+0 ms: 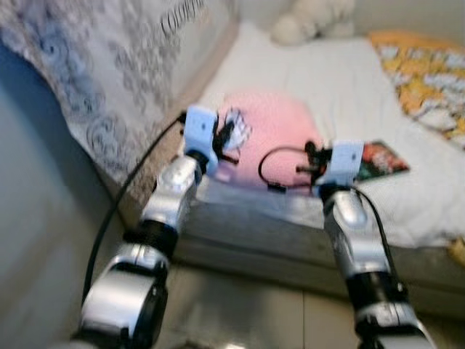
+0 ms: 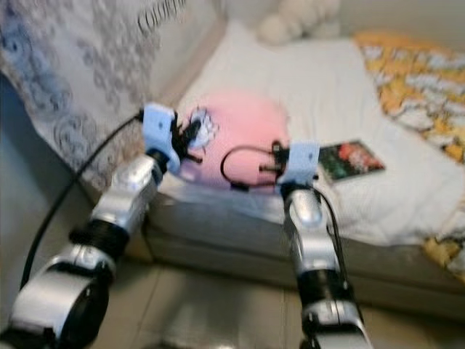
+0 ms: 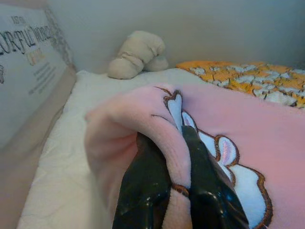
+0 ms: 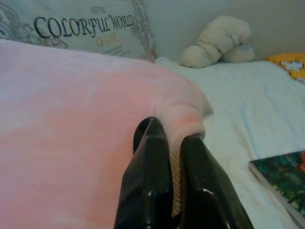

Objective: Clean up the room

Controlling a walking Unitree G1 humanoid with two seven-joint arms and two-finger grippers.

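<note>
Evidently, the pink pillow is pinched at two edges, left gripper (image 3: 178,191) and right gripper (image 4: 174,167) both clamped on fabric, presumably so it can be moved.

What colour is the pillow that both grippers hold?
Pink, with a white embroidered figure outlined in brown; pillow shows best in the left wrist view.

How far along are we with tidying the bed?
Nothing looks finished yet. In hand: the left gripper and right gripper are each shut on an edge of the pink pillow, which is held up spread between them. Left: placing it, then the book, plush toy and yellow quilt.
</note>
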